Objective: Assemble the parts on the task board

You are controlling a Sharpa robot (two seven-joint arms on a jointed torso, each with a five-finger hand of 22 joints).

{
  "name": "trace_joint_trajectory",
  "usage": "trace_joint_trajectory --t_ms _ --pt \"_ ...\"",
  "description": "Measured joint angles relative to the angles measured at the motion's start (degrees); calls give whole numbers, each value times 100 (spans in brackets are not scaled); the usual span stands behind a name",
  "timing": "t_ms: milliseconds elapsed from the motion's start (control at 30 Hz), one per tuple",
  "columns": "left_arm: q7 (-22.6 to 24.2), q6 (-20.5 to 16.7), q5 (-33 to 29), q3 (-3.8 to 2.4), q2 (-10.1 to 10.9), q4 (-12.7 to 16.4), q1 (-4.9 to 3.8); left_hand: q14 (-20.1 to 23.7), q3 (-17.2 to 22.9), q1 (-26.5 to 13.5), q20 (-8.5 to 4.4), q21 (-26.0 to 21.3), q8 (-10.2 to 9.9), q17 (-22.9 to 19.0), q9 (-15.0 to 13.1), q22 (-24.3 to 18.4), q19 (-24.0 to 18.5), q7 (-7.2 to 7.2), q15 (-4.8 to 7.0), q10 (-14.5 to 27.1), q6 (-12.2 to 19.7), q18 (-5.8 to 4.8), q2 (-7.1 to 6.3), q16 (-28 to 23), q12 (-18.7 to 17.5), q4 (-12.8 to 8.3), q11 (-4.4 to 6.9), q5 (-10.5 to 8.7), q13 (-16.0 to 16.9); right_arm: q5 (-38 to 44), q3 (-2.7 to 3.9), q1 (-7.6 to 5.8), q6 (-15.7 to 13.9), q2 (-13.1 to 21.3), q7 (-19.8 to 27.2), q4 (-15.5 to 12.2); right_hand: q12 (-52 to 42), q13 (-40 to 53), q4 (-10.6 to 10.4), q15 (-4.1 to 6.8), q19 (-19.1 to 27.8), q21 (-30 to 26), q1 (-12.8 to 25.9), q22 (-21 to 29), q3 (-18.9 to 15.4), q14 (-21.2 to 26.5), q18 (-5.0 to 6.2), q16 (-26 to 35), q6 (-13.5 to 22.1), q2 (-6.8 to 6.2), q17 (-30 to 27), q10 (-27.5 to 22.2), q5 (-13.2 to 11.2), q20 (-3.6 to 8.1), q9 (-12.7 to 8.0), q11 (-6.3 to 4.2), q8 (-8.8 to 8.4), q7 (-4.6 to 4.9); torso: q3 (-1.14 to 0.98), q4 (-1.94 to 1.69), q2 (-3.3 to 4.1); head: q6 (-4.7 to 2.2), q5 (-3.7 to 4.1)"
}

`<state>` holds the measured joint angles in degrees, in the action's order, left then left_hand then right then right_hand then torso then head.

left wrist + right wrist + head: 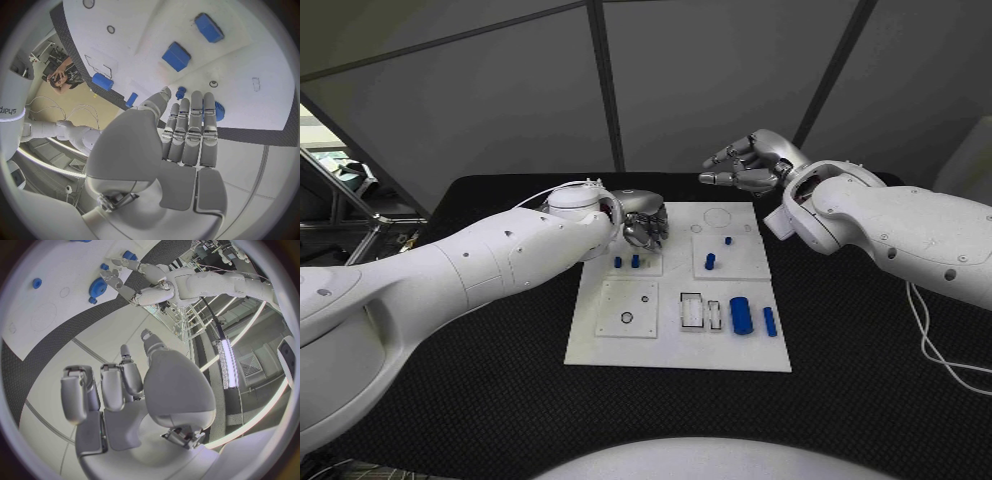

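Both hands empty: left hand [181, 145] flat over a blue gear [218, 111], right hand [134, 395] curled.

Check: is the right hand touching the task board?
Apart. The head view shows the right hand raised beyond the task board's far edge, fingers curled, holding nothing.

The left hand [639, 222] hangs over the far-left corner of the task board [678, 355], its white arm slanting in across the table's left side and blocking approach from there. The right hand [750, 165] hovers beyond the board's far-right corner, fingers curled in on nothing, above bare black table [473, 400]. Between the two hands the board's far edge lies open. Upright blue pegs [626, 262] stand just beside the left hand; a blue cylinder [740, 316] and blue pin [770, 321] lie at the near right. The board's near-left plate [629, 307] lies flat and unobstructed.
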<state>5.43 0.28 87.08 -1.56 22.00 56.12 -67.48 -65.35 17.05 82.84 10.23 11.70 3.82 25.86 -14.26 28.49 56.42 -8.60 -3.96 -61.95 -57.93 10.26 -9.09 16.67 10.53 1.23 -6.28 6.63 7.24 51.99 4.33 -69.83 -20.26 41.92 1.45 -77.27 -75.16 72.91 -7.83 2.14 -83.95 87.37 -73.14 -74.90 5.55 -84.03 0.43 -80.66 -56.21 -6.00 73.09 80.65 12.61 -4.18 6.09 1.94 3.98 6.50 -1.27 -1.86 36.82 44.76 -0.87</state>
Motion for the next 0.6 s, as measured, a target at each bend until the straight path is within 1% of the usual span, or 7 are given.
trace_joint_trajectory --t_ms 133,267,300,433,467,533,600 --pt "-14 55 29 1 -17 -27 6 -41 -32 -21 -42 88 0 115 77 82 42 -21 40 0 -21 0 21 235 0 -32 0 0 -70 0 0 0 1 -5 0 3 0 0 0 0 0 0 0 0 0 0 0 0 0 0 0 0 0 0 0 0 0 0 0 -1 -1 4 1" --pt "-35 92 49 1 -31 -67 7 -40 -43 -18 -64 166 0 203 123 159 63 -34 39 -21 -35 0 23 406 0 -64 -21 3 -114 0 0 0 1 -7 0 4 0 1 0 0 0 0 0 0 0 0 0 0 0 0 0 0 0 0 0 0 0 0 -2 -1 -3 4 5" --pt "-42 104 55 1 -37 -82 9 -39 -29 24 -81 176 0 227 137 184 80 -41 39 -21 -41 0 65 453 0 -78 -21 25 -124 0 0 0 1 -6 0 4 0 1 0 0 0 0 0 0 0 0 0 0 0 0 0 0 0 0 0 0 0 0 -2 -1 -3 3 6" --pt "-63 143 68 1 -61 -129 10 -56 -22 65 -113 315 0 325 180 310 113 -41 63 -44 -47 0 106 650 -2 -139 2 44 -172 0 0 0 1 -5 0 0 0 1 0 0 0 0 0 0 0 0 0 0 0 0 0 0 0 0 -1 0 0 0 -2 -1 -3 -2 7" --pt "-68 153 71 1 -69 -138 10 -22 -29 95 -112 381 0 372 206 390 112 -37 97 -72 -87 0 136 740 -34 -191 17 68 -201 0 0 0 1 -5 0 0 0 1 0 0 0 0 0 0 0 0 0 0 0 0 0 0 0 0 -1 0 0 0 -2 -1 -3 -2 7" --pt "-77 178 76 1 -87 -159 11 12 -42 68 -145 472 0 433 241 505 79 -30 131 -96 -94 0 175 865 -35 -208 12 89 -238 0 0 0 1 -5 0 -1 0 1 0 0 0 0 0 0 0 0 0 0 0 0 0 0 0 0 -1 0 0 0 -2 -1 -3 4 9" --pt "-83 197 79 1 -101 -178 13 49 -20 93 -175 545 0 470 268 602 49 -30 113 -103 -94 1 210 954 -35 -230 5 89 -265 0 0 0 1 -6 0 -1 0 1 0 0 0 0 0 0 0 0 0 0 0 0 0 0 0 0 -1 0 0 0 -2 -1 -3 7 9"
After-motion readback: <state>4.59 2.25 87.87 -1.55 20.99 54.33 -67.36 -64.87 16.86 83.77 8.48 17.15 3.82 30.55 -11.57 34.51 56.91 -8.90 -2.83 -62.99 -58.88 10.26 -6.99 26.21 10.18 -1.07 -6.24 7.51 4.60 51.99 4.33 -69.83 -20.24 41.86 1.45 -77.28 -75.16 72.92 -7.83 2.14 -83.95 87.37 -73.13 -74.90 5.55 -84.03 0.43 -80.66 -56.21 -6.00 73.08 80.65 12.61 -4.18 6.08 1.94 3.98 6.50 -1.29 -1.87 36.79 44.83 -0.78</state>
